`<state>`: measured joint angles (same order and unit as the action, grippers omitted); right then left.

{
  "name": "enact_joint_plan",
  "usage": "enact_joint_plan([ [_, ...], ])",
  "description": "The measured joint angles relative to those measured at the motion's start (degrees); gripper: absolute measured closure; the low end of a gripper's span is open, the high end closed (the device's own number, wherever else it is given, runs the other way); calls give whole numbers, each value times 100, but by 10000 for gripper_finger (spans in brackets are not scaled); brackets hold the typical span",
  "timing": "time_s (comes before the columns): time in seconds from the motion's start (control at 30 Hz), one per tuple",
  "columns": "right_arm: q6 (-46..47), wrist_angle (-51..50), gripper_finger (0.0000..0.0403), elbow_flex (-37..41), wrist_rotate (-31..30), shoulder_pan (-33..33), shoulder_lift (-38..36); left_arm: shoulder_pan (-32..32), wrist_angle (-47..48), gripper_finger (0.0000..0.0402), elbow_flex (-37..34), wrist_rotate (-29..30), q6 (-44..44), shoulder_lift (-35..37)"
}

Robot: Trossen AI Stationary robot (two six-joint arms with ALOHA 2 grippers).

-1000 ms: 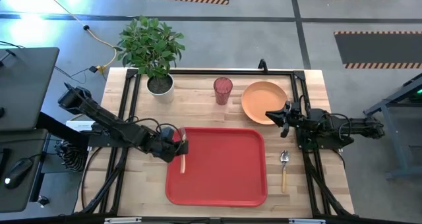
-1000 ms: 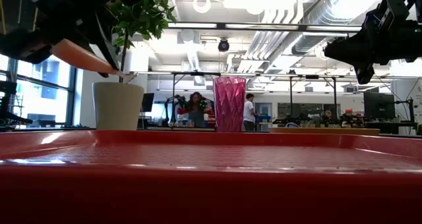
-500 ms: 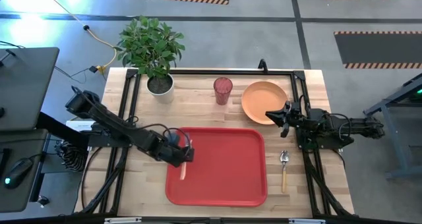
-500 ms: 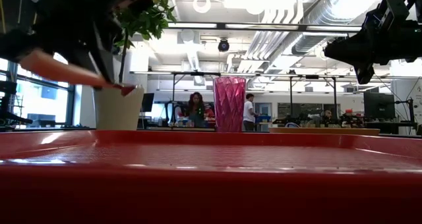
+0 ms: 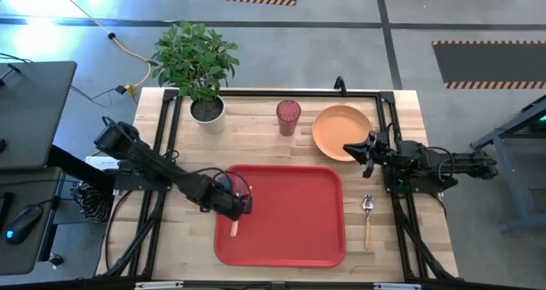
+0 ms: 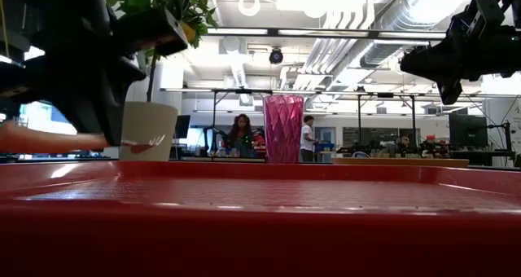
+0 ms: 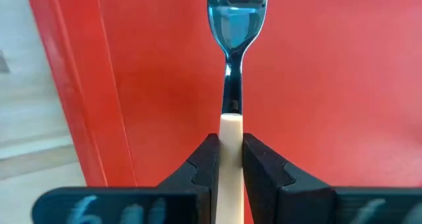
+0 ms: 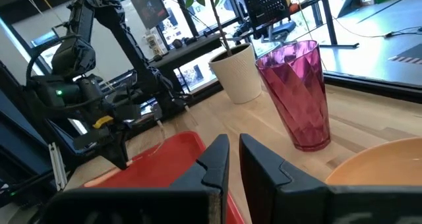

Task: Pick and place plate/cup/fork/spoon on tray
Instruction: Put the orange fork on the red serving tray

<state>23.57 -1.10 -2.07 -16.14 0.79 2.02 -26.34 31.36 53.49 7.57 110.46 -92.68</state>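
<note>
1. Fork [image 7: 231,85] placement is the step going on right now: the left claw [image 5: 236,203] is pinching the pale-looking handle tight between its fingers, tines pointing out ahead, low over the left part of the red tray [image 5: 290,239].
2. To do it well, I'd say it's worth getting the fork nearly flat and almost touching the tray floor before letting go, so it isn't bouncing or skidding. It also looks like it should be going down close to the left rim, parallel to it, since the middle is probably needed for the plate and cup.
3. Opening the fingers only a bit and lifting straight up seems safest, otherwise the handle may be dragging along with a finger.
4. Right claw [image 5: 363,150] is just hanging over the bench by the near edge of the orange plate [image 5: 339,128], fingers nearly together with a thin gap, holding nothing.
5. Count time: one tray, one plate, one pink cup [image 5: 288,117] standing upright on the bench just left of the plate, one fork, and one spoon [image 5: 368,217] lying on the bench right of the tray.
6. Also one potted plant [image 5: 199,68] at the back left corner, not part of the job.
7. Nothing is resting on the tray yet as far as I can tell.
</note>
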Motion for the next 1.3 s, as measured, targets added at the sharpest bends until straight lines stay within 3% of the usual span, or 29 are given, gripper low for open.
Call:
enact_joint_plan([
  [0.73,0,0,375,-2,-2,1,64,-81,23,359,-4,-194,187,-498],
  [1.3,0,0,375,-1,0,0,64,-81,-1,315,-4,-309,183,-499],
])
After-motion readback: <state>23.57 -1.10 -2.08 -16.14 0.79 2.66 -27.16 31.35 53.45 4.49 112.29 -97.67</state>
